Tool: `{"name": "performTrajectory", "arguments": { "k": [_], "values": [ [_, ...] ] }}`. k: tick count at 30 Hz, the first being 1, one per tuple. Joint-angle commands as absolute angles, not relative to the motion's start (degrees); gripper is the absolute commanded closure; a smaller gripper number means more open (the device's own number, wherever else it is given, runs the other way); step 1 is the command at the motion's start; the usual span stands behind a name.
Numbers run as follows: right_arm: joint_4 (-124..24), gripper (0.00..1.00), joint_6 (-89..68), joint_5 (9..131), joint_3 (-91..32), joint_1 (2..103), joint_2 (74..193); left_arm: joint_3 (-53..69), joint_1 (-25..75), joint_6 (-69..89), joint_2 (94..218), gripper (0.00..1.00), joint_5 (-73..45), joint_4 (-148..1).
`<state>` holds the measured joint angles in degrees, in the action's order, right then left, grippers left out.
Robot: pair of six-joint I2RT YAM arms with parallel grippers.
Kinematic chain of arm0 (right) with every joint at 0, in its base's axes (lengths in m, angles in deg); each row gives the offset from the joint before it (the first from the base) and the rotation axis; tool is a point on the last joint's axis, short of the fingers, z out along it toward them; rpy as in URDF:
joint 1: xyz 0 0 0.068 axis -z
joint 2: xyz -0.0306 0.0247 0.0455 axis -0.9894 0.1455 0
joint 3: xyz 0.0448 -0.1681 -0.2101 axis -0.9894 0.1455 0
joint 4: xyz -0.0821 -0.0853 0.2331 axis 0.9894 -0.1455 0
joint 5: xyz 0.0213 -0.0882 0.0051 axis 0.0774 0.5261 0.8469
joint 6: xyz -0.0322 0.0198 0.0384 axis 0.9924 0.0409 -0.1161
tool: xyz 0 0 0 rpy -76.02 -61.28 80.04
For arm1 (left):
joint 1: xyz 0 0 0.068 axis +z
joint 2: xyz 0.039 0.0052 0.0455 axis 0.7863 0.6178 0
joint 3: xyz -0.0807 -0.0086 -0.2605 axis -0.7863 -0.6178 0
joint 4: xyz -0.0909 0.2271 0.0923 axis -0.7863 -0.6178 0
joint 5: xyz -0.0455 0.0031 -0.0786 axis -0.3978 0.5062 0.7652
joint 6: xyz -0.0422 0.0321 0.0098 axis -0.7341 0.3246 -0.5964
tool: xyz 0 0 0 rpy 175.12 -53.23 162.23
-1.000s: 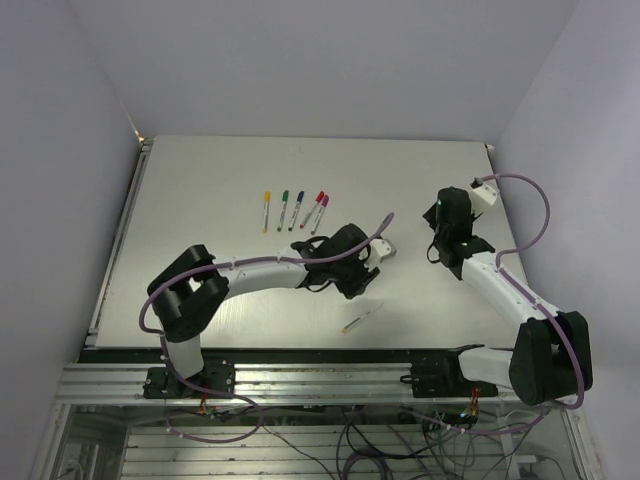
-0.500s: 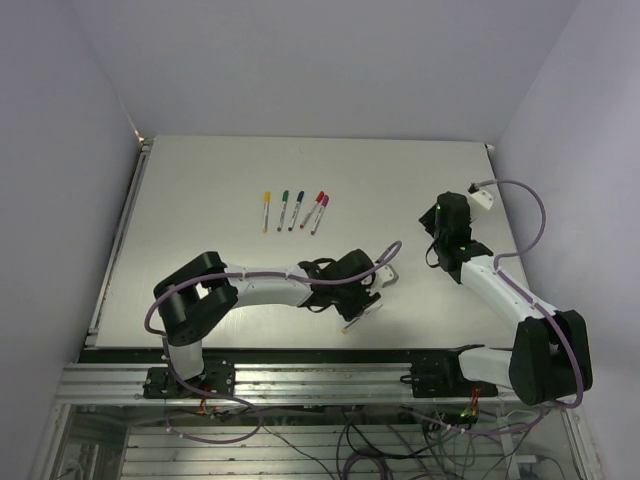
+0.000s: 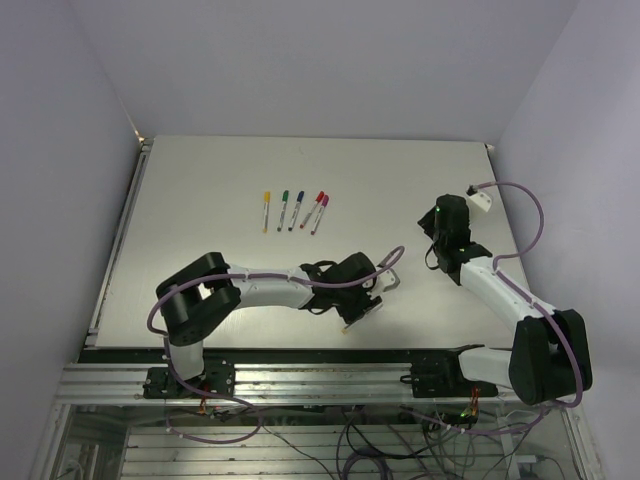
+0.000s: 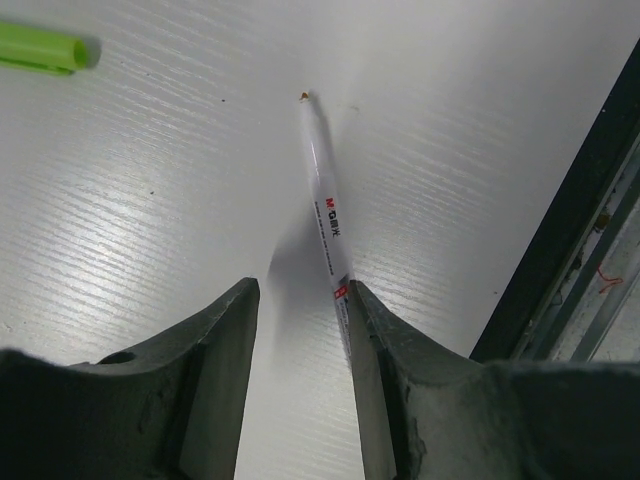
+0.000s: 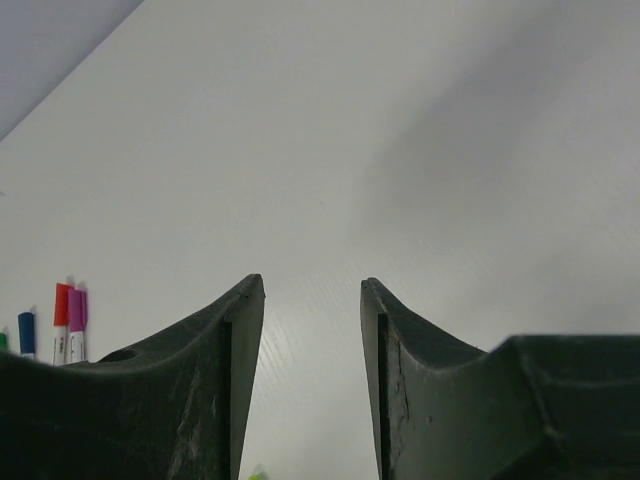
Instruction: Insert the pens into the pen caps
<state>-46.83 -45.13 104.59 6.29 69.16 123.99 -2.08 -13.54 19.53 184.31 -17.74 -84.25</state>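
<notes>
Jaws of the left gripper (image 4: 302,290) stand released around the rear of the orange-tipped pen (image 4: 325,200), which lies flat on the table (image 4: 150,200) beside one finger, apparently lined up for pickup. The right gripper (image 5: 312,285) hangs released and empty, probably waiting to handle the light green cap (image 4: 40,50).

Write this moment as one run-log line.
left claw: open beside pen, no grip | right claw: open, empty | green cap: lying apart from pen

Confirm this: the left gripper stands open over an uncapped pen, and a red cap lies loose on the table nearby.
The loose cap is light green, not red, as the left wrist view shows. The left gripper does stand open over the uncapped pen.
</notes>
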Motion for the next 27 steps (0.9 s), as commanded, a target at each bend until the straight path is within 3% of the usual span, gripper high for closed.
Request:
{"name": "performTrajectory", "arguments": {
  "k": [1,19,27],
  "values": [
    [-45.5,0.57,-45.9,104.0,6.4,69.6,125.2,-1.3,-14.1,21.1,185.5,0.49,-15.3,-82.4],
    [-44.4,0.58,-46.3,103.2,7.1,69.6,126.9,-2.6,-14.1,25.1,188.9,0.49,-12.1,-86.3],
    [-45.0,0.58,-46.3,103.6,7.3,69.6,126.5,-3.9,-14.1,22.6,192.9,0.57,-13.0,-85.9]
  ]
}}
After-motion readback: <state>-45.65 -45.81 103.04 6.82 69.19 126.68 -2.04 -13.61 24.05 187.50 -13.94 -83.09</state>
